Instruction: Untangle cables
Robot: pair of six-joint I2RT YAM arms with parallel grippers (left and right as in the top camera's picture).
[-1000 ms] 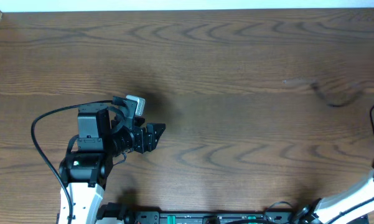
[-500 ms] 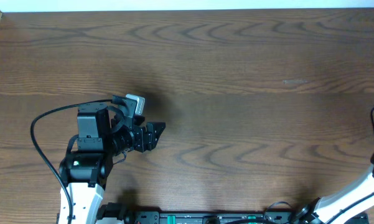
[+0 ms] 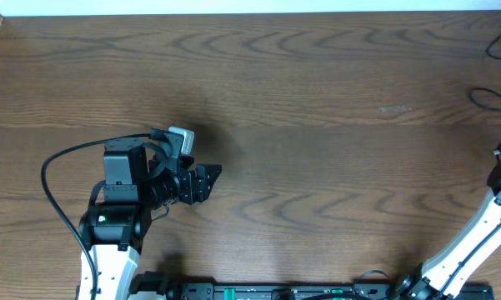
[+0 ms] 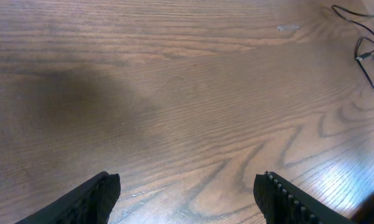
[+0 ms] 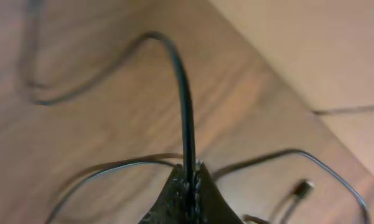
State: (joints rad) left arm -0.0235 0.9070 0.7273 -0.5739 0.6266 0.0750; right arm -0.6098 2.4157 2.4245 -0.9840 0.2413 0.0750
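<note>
Overhead, the left claw [image 3: 202,182] sits at 8 o'clock over the bare table [image 3: 317,100], spread and empty, likely waiting its turn. The cables [image 3: 488,97] lie at 3 o'clock by the right edge.

In the left wrist view, its fingers [image 4: 102,190] stand wide apart, with the cables [image 4: 368,53] well away at 2 o'clock.

In the right wrist view, the right claw [image 5: 189,183] is pressed together, pinching a black cable [image 5: 183,106] that rises toward 12 o'clock, probably to draw it free of the other loops [image 5: 286,155].

We find no readable writing.
</note>
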